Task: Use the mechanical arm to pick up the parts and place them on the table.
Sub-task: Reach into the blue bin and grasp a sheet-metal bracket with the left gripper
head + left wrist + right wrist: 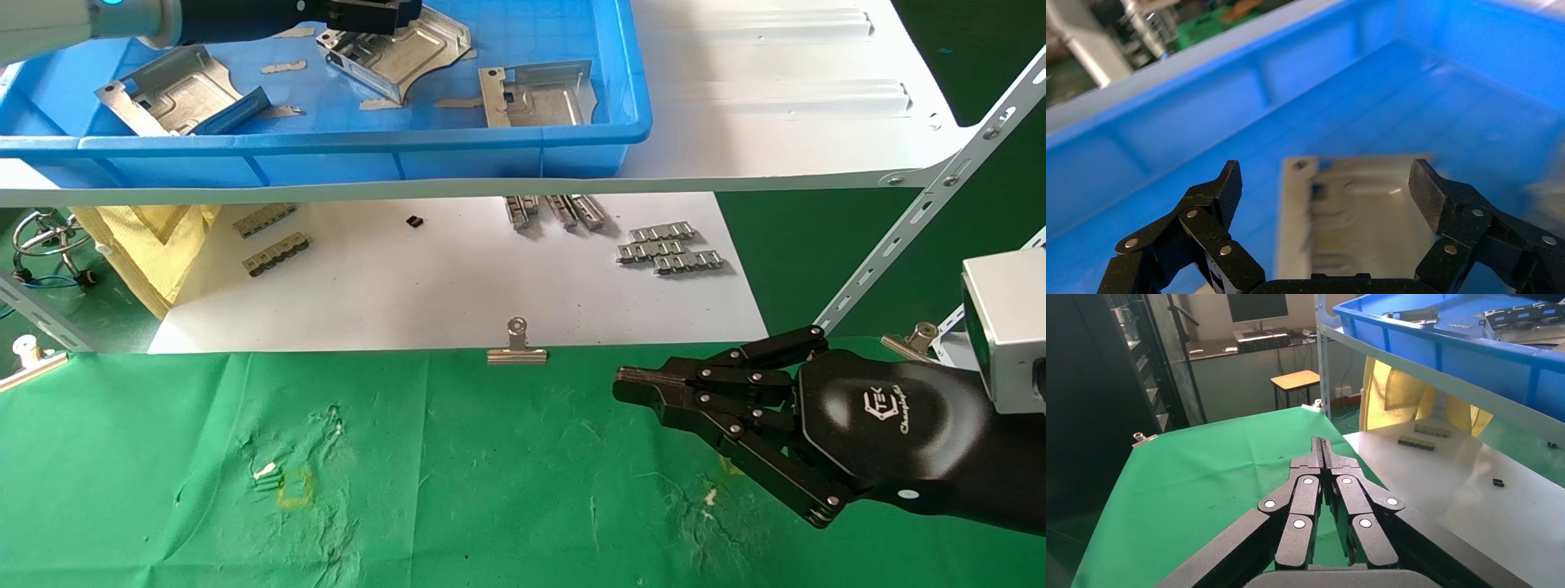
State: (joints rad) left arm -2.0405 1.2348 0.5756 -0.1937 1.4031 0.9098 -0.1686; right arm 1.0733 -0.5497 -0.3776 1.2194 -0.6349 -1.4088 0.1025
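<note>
Three shiny silver parts lie in the blue bin (327, 147) on the white shelf: one on the left (184, 98), one in the middle (400, 53), one on the right (539, 94). My left gripper (368, 16) hangs over the middle part. In the left wrist view the left gripper (1327, 184) is open, with a blurred silver part (1358, 220) below and between the spread fingers, not touched. My right gripper (629, 384) is shut and empty, high over the green table (409, 474) at the right; it also shows in the right wrist view (1321, 444).
The white shelf (776, 122) overhangs a white board carrying grey clip strips (670, 249). A silver binder clip (516, 347) sits at the cloth's far edge. A yellow cloth (147, 245) hangs at the left. A slanted shelf strut (923, 220) stands near the right arm.
</note>
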